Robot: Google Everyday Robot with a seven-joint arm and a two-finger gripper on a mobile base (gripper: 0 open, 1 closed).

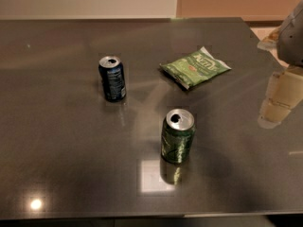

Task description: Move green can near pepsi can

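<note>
The green can (177, 136) stands upright on the dark grey table (57, 141), a little right of centre and toward the front. It is shiny dark green with an opened silver top. The pepsi can (112, 78) stands upright to its back left, dark blue with a silver top, about two can-heights away. My gripper (277, 100) hangs at the right edge of the view, pale beige, above the table and well to the right of the green can. It holds nothing that I can see.
A flat green chip bag (195, 68) lies behind the green can, right of the pepsi can. The table's far edge runs along the top, with a wall behind it. Bright light reflections show on the front of the table.
</note>
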